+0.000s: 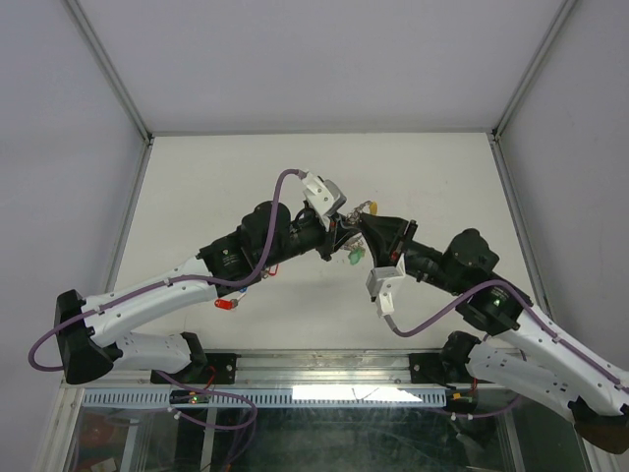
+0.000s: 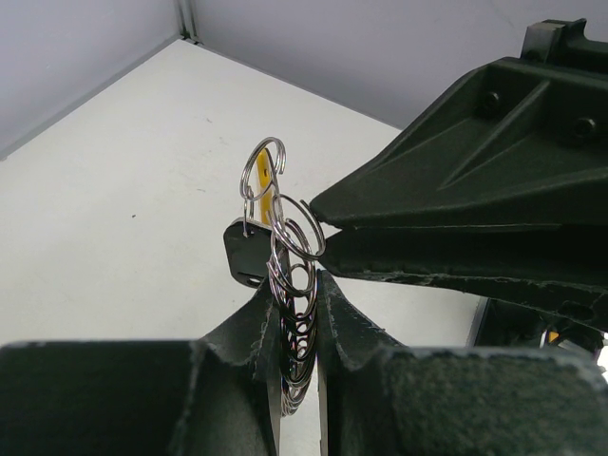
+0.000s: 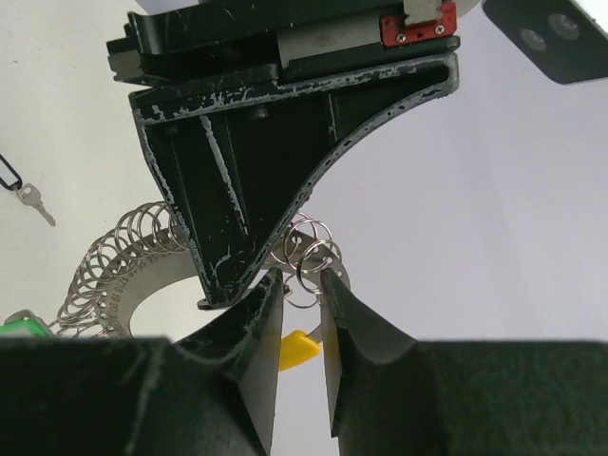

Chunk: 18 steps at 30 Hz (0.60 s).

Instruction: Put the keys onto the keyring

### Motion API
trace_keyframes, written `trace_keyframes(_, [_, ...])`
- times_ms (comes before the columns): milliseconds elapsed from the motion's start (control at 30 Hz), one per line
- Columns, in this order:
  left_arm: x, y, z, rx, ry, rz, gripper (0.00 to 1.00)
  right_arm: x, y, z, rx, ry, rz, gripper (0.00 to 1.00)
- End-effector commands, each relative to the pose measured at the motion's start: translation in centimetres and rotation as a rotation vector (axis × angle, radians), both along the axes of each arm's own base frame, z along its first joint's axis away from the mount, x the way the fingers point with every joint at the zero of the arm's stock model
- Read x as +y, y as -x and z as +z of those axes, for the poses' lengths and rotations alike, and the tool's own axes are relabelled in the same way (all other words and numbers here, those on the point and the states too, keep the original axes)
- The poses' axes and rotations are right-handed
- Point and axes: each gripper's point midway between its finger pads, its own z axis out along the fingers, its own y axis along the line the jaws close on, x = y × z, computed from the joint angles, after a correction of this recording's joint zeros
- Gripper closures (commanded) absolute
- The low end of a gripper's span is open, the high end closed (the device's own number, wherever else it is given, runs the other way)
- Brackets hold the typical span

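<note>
Grippers met tip to tip above the table (image 1: 432, 177). L gripper (image 2: 296, 285) was nearly closed, fingers clamped on a ring stack (image 2: 296, 332): many small wire rings packed on a curved metal band, which fanned out to one side in the right wrist view. R gripper (image 3: 302, 285) sat crosswise to it, jaws narrowed to a slit & closing on one keyring (image 3: 306, 274) at the stack's upper end, just beside the L fingertips. Only the L arm held the stack off the table.

Yellow tag (image 3: 296, 348) hung just behind that keyring, w/ a black tag (image 2: 243, 252) beside it. Green tag (image 3: 19, 328) hung at the band's far end. Couldn't tell whether keys hung under these tags.

Red key (image 1: 228, 304) lay on the table near the L arm, well apart from the grippers. Silver key (image 3: 34, 201) also lay flat on the table, touching a black clip at the frame edge.
</note>
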Motion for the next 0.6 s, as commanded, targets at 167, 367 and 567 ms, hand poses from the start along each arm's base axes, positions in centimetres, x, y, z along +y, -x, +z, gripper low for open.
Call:
trace_keyframes(167, [-0.28,0.37,3.67,-0.035,0.089,-0.014,1.0,-0.05,-0.01,2.57,-0.049,-0.02,-0.006,0.78])
trace_keyframes(367, [-0.3,0.42,3.67,-0.036,0.088,-0.019,1.0,-0.13,-0.33,2.76,-0.067,-0.02,-0.022,0.78])
trace_keyframes(567, [-0.41,0.48,3.56,-0.035,0.086,-0.024,1.0,0.11,-0.51,2.85,-0.08,-0.012,-0.022,0.78])
